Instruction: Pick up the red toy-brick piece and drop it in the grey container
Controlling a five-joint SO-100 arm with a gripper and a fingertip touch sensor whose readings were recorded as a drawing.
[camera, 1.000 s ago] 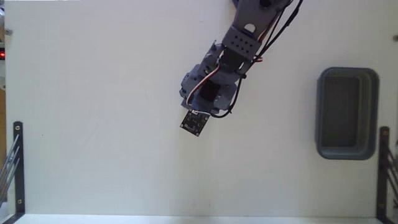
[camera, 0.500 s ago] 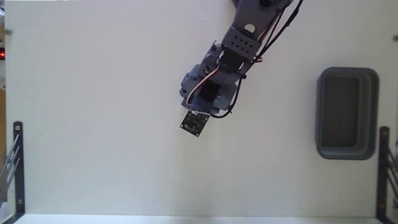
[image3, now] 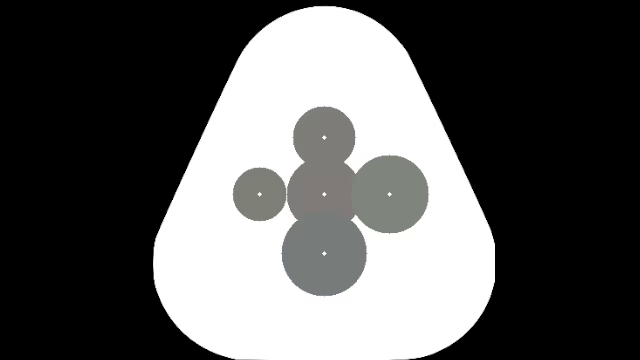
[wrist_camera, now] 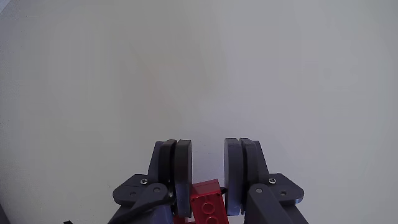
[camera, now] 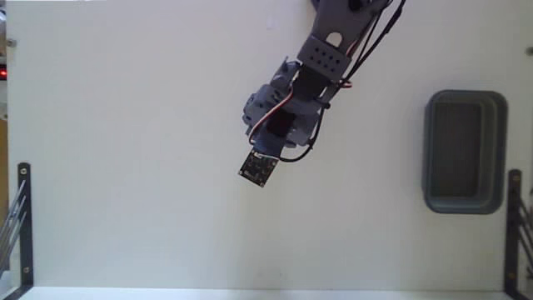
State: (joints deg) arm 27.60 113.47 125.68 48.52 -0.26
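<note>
Red toy-brick piece (wrist_camera: 205, 200), small bright plastic, sits deep between the grey two-finger claw's (wrist_camera: 208, 175) pads at six o'clock of the wrist view, seemingly gripped though the tips look parted. Judged step: carrying. Next, swing toward three o'clock in the fixed view to the grey rounded plastic tray (camera: 465, 202).

In the wrist view the red toy-brick piece (wrist_camera: 205, 200) runs off the bottom edge, its sides covered by the claw (wrist_camera: 208, 163) pads. In the fixed view the arm hides both brick and claw, and the top edge cuts the arm off.
</note>
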